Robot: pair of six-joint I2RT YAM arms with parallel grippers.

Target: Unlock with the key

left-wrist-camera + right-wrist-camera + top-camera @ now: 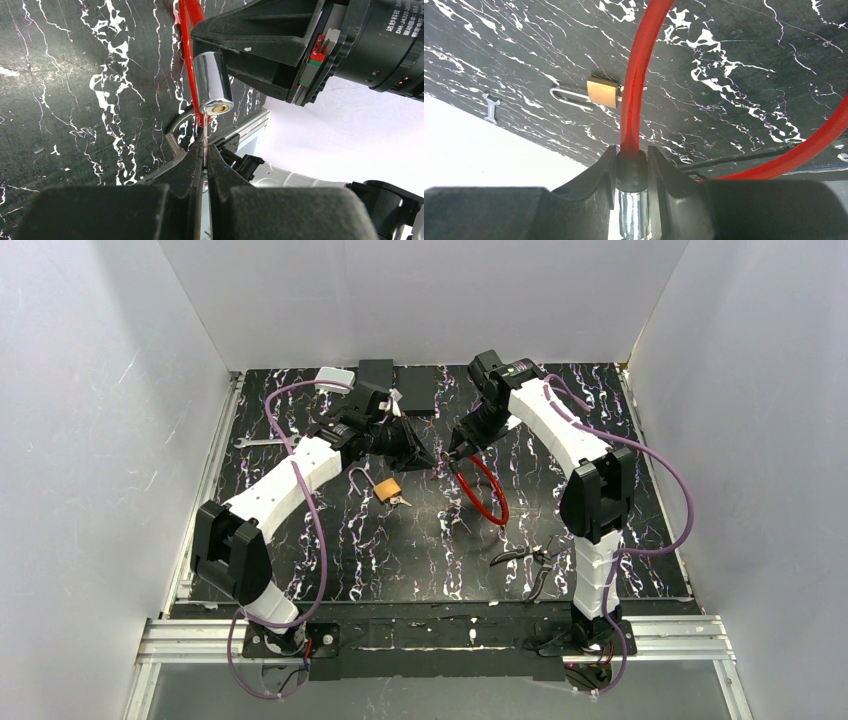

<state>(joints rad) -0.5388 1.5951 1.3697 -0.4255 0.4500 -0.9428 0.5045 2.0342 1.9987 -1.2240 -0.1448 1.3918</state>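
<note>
The left claw [205,152] and the right claw [632,155] meet nose to nose above the middle of the tabletop [420,560]. The thin key [205,136] and the shiny lock barrel [214,82] fill the small gap between them. The red cable loop [487,495] blocks the way below the right claw. The brass padlock [388,488] lies near the left arm. Pliers [528,562] lie near the right arm's base. White walls [90,440] shut three sides. There is room in the near middle.
</note>
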